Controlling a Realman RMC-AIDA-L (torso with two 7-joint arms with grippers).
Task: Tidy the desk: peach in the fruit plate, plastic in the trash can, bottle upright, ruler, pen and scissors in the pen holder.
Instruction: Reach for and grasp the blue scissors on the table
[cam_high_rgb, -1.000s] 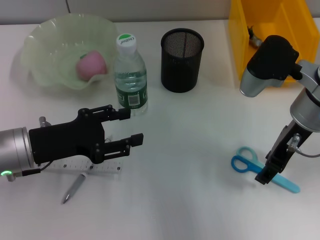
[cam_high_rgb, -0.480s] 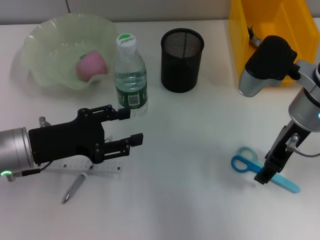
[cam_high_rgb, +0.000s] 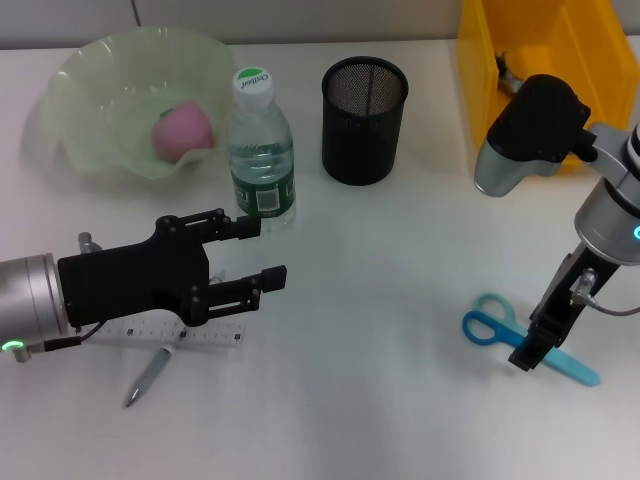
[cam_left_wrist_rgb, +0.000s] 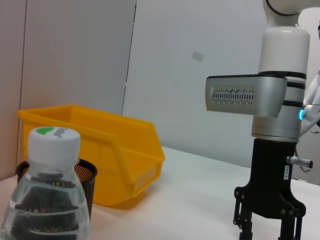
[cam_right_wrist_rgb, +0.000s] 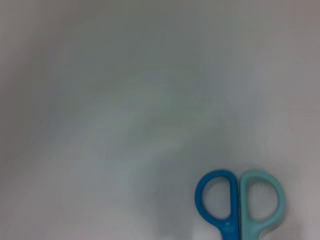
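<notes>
The pink peach (cam_high_rgb: 183, 130) lies in the pale green fruit plate (cam_high_rgb: 80, 90) at the back left. Beside it the bottle (cam_high_rgb: 262, 150) stands upright, also showing close by in the left wrist view (cam_left_wrist_rgb: 47, 200). The black mesh pen holder (cam_high_rgb: 365, 120) stands mid-back. My left gripper (cam_high_rgb: 255, 254) hovers open in front of the bottle, above the clear ruler (cam_high_rgb: 215, 337); the pen (cam_high_rgb: 148, 378) lies just nearer. My right gripper (cam_high_rgb: 530, 350) points down, open, over the middle of the blue scissors (cam_high_rgb: 490, 322), whose handles show in the right wrist view (cam_right_wrist_rgb: 239, 200).
A yellow bin (cam_high_rgb: 480, 90), the trash can, stands at the back right with a small crumpled thing (cam_high_rgb: 505, 70) inside; I cannot tell what it is. White desk lies between the two arms.
The right arm's upper housing has drifted slightly left. The right gripper stays over the scissors. The left arm has not moved.
</notes>
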